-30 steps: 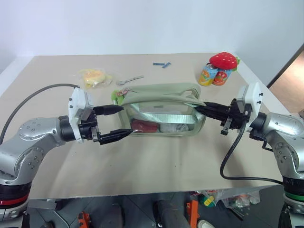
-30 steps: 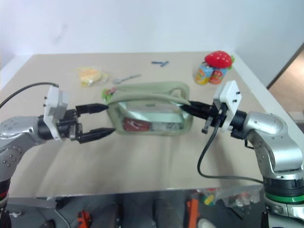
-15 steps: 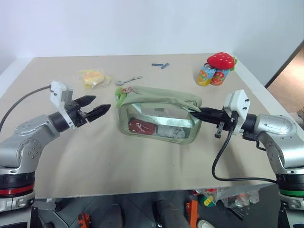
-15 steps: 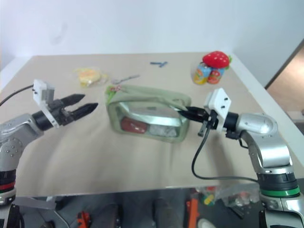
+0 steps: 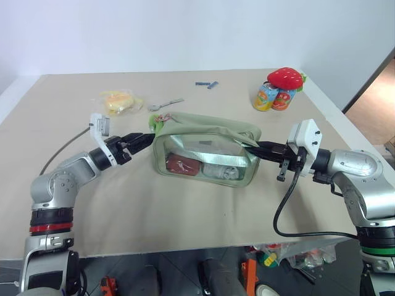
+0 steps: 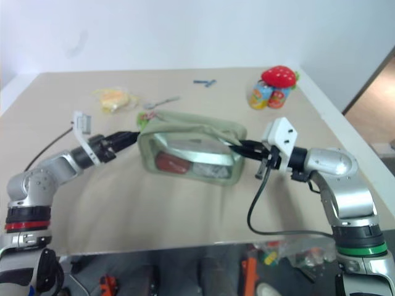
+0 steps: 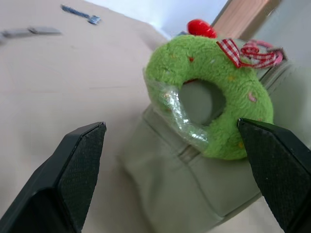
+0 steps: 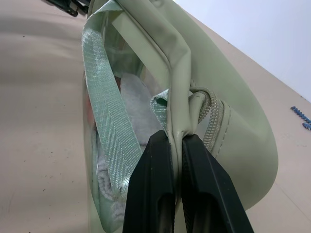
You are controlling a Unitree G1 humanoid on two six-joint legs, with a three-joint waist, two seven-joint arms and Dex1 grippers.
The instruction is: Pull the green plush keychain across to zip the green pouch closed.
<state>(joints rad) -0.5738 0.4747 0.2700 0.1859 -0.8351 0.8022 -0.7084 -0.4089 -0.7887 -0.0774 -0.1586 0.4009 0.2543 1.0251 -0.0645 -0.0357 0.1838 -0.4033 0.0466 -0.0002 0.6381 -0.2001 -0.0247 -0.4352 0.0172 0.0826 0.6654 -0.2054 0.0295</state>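
Note:
The green pouch (image 5: pixel 203 151) lies mid-table with its clear window side facing me. The green plush keychain (image 7: pixel 170 68), a fuzzy lime ring with a red checked bow, hangs at the pouch's left end (image 5: pixel 158 123). My left gripper (image 5: pixel 143 139) is open right at that end. In the left wrist view its fingers (image 7: pixel 73 160) stand wide on either side of the ring without touching it. My right gripper (image 5: pixel 262 148) is shut on the fabric edge at the pouch's right end (image 8: pixel 176 138), beside the zipper's end and the green strap (image 8: pixel 104 121).
A red strawberry plush (image 5: pixel 286 78) sits on colourful cans (image 5: pixel 274 97) at the back right. A yellow packet (image 5: pixel 118 100), a spoon (image 5: pixel 166 104) and small blue pieces (image 5: pixel 208 84) lie behind the pouch. The table's front edge (image 5: pixel 185 250) is close to me.
My left gripper has rolled and moved in to the pouch's left end, fingers now flanking the keychain. The right gripper has stayed shut on the pouch's right end.

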